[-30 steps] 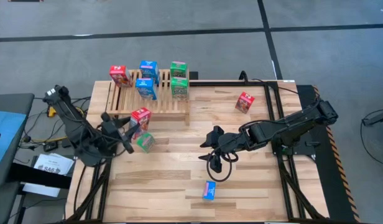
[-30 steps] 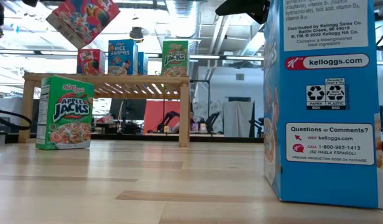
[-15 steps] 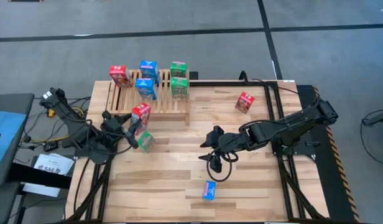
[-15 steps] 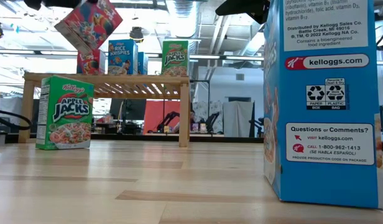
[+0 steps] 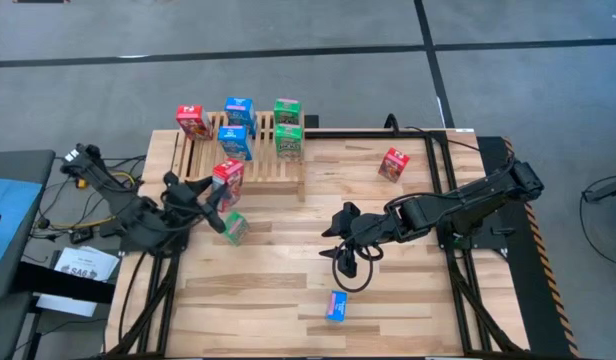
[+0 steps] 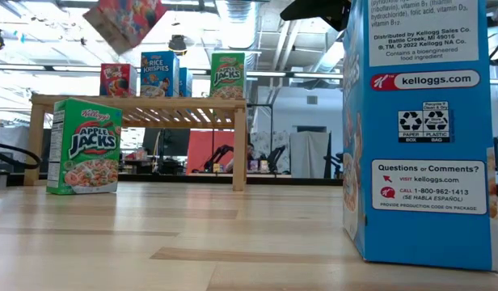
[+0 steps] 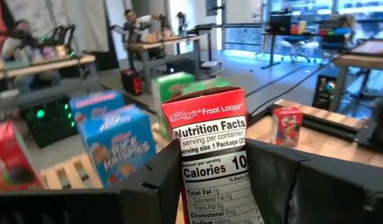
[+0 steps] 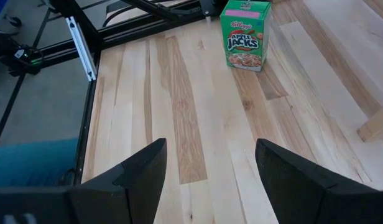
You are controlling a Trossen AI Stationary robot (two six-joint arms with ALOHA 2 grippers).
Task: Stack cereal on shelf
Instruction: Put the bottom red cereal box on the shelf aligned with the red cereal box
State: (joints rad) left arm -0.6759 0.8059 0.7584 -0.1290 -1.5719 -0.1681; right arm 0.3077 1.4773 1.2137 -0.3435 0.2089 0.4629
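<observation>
So the left gripper (image 5: 216,190) is clamped on a red Froot Loops box (image 5: 227,172); the left wrist view shows the box (image 7: 211,155) pinched between both dark fingers (image 7: 155,186), nutrition panel facing the camera. From above it hangs over the front edge of the shelf (image 5: 243,165), and in the low view it floats tilted, well above the shelf top (image 6: 136,100).

On the shelf: a red box (image 5: 192,121) at the back left, two blue boxes (image 5: 237,112) one behind the other in the middle, and two green boxes (image 5: 287,112) at the right end, right by the frame edge; the bare slats are on the left half, in front of the red box and beside the blue ones.

On the table (image 5: 288,290), a green box (image 5: 232,228) stands just in front of the shelf's left part, near the held box; another red box (image 5: 393,163) stands near the right edge, well apart from the rest; a blue box (image 5: 336,305) stands near the front edge, alone, with open planks all around it.

The right gripper (image 5: 338,228) hangs over the middle of the table with its fingers (image 8: 138,174) spread and nothing between them; bare wood lies under it, and the green box (image 8: 244,33) shows far ahead of it in the right wrist view.
</observation>
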